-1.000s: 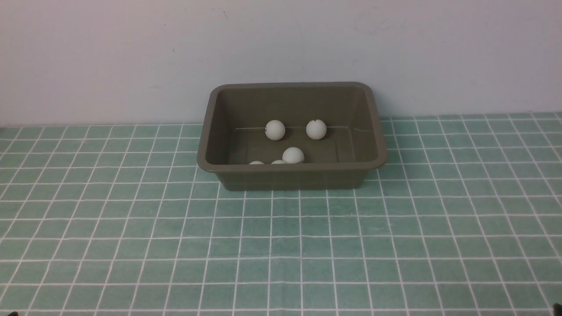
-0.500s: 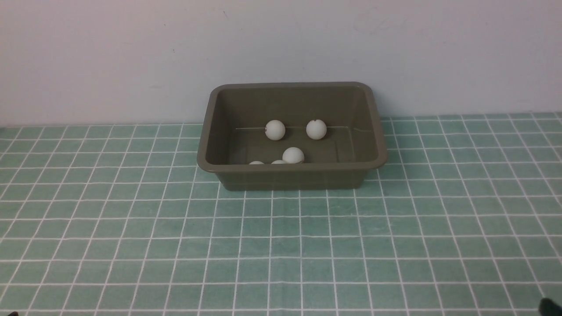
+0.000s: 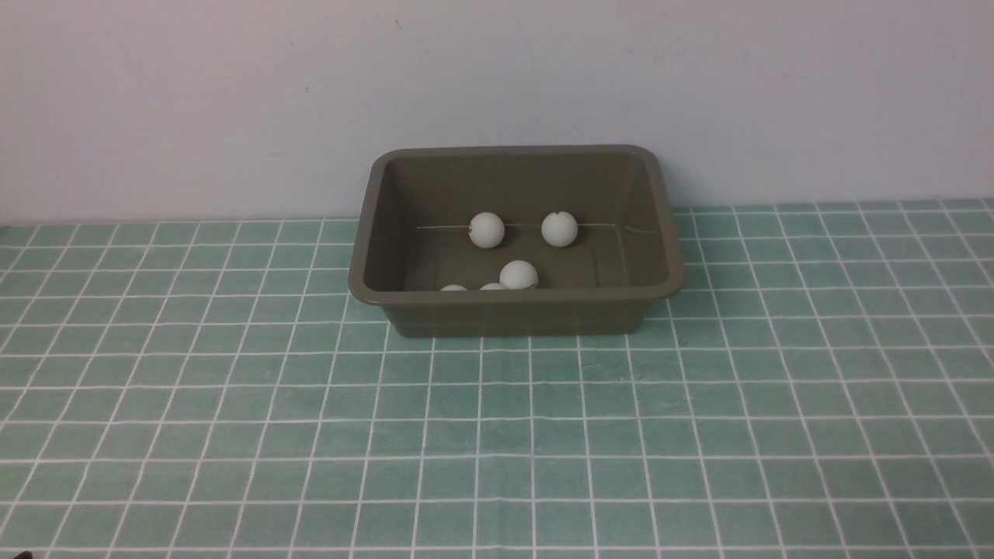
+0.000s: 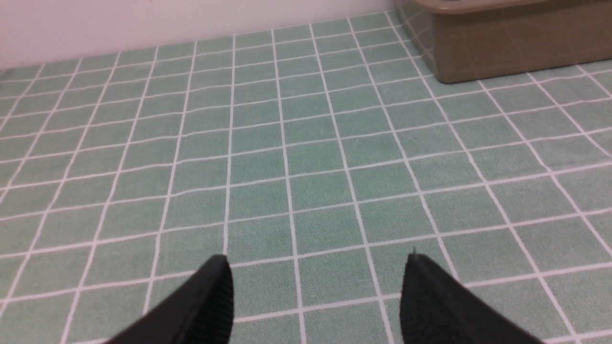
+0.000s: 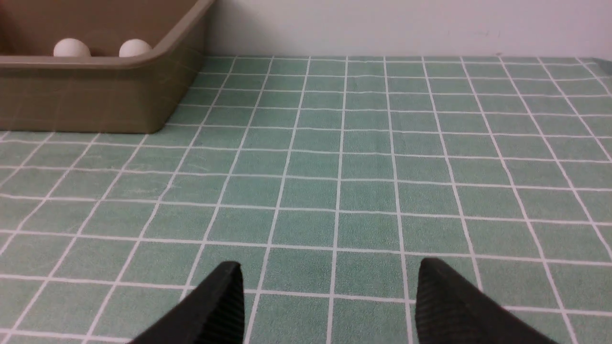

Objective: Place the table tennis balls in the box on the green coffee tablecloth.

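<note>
The olive-brown box stands on the green coffee tablecloth near the back wall. Several white table tennis balls lie inside it: one and another by the far wall, a third nearer the front, and two more peeking over the front rim. The right wrist view shows the box with two balls above its rim. My left gripper and my right gripper are open over bare cloth, with nothing between the fingers. Only a dark tip of the left one shows in the front view, at the lower left corner.
A plain pale wall rises just behind the box. The left wrist view catches one corner of the box across the cloth.
A dark tip of the right arm at the front view's lower right corner has slipped out of the picture. The box and balls have not moved.
</note>
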You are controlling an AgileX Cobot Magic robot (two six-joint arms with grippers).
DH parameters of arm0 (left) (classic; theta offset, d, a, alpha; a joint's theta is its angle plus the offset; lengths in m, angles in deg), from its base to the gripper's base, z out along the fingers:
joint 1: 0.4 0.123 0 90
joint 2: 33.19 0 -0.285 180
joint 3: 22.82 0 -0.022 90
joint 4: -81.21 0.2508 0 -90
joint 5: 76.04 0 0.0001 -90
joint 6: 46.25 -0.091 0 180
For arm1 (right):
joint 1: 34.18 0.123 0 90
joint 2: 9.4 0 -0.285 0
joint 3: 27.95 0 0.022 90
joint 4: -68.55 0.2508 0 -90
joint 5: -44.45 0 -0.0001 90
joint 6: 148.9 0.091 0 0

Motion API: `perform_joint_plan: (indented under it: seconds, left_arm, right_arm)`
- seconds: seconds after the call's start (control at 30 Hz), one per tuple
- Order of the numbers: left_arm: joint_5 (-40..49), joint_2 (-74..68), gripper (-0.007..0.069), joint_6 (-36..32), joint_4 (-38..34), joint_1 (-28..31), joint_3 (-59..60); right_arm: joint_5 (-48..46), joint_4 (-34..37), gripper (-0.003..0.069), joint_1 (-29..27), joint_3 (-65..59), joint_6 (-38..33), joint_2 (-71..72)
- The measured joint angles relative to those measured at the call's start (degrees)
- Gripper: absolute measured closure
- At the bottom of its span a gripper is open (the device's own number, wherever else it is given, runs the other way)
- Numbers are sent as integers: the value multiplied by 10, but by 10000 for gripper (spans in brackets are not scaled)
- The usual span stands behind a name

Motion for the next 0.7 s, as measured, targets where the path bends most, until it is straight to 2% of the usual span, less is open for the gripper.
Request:
perform_joint_plan:
  seconds: [0.7]
  left_arm:
    - [0,0,198,0,0,0,0]
  right_arm:
    - [3,-22,218,0,-1,-19,0]
